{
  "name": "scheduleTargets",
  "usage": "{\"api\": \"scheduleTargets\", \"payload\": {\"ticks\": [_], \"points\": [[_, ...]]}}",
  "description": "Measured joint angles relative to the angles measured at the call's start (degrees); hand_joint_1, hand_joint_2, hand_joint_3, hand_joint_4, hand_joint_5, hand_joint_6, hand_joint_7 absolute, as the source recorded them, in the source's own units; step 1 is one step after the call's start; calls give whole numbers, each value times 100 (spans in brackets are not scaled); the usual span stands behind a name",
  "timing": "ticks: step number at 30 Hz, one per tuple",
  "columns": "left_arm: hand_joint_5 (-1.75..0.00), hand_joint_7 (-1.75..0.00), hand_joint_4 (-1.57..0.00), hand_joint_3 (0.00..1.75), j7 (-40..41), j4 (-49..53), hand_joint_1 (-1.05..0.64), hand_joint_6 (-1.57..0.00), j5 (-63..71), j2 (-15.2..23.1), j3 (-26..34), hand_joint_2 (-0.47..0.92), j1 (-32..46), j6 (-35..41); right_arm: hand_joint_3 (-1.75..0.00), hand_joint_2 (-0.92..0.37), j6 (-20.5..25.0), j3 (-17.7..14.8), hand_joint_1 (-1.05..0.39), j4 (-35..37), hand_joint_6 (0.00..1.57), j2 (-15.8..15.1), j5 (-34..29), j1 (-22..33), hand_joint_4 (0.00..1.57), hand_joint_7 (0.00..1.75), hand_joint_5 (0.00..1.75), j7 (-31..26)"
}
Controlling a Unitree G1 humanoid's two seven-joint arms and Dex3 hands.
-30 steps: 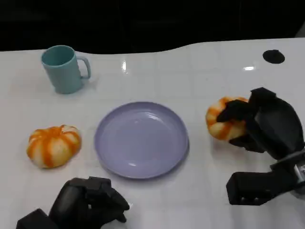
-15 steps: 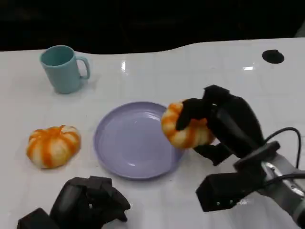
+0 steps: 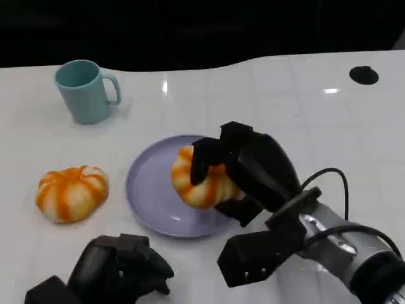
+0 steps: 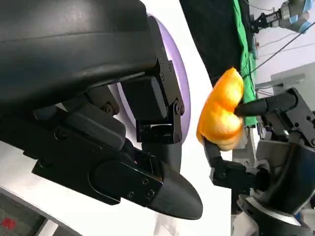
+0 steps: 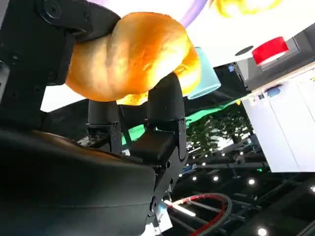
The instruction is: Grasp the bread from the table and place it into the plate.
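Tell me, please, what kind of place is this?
Probably a robot lab or demo hall, not a home. The white table holds only test props: a plate, a mug and two bread rolls. The right wrist view shows ceiling spotlights and a red button; the left wrist view shows green cloth.

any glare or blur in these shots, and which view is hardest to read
Head view: small ceiling-light glints on the white table, soft focus overall, black background. Left wrist view: the left hand looms large and dark, the bread is sharp but bright. Right wrist view is hardest: tilted, the right hand is in deep shadow and the plate rim is washed out.
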Motion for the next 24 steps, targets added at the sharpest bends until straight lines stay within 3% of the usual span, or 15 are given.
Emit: {"api": "scheduleTargets", "payload": {"ticks": [1,2,4,6,8,10,12,15,19,24], "points": [[-104,-72,-117,0,4,-1,-105,-130,0,-7,-3,90,0,3,-142,-18,-2,35,-4,87,80,32,-11,-41,102,170,175,-47],[-104,-72,-117,0,6,-1,-105,-130,0,-14,-7,90,0,8,-141,-21,-4,68,-4,177,85,61,-17,-86,99,152,172,-66],[-104,-72,-117,0,21,-5,-105,-131,9,-22,-18,90,2,26,-140,-23,-18,92,-5,318,90,112,-21,-153,98,136,168,-72],[-104,-72,-117,0,43,-14,-105,-131,19,-23,-23,90,3,53,-109,-36,-23,105,-9,430,95,152,-17,-198,95,85,143,-68],[-104,-72,-117,0,55,-20,-105,-131,19,-24,-29,90,3,71,-92,-42,-19,116,-13,505,91,177,-16,-233,83,51,121,-38],[-104,-72,-117,0,56,-24,-105,-131,19,-23,-37,90,3,79,-87,-42,9,133,-16,556,86,182,-16,-270,74,32,98,31],[-104,-72,-117,0,69,-26,-105,-131,30,-23,-42,90,5,79,-79,-48,85,165,-22,565,72,166,-17,-298,54,12,64,166],[-104,-72,-116,0,75,-38,-105,-131,59,-23,-48,90,8,80,-51,-62,251,225,-30,525,59,124,-12,-329,36,2,38,660],[-104,-72,-116,0,75,-63,-105,-131,55,-22,-48,90,12,81,-13,-84,475,278,-39,285,46,34,30,-319,14,0,37,1186],[-105,-72,-117,0,75,-63,-105,-131,52,-22,-45,90,13,81,-6,-92,652,275,-47,-138,39,-67,140,-204,3,0,41,1751]]}}
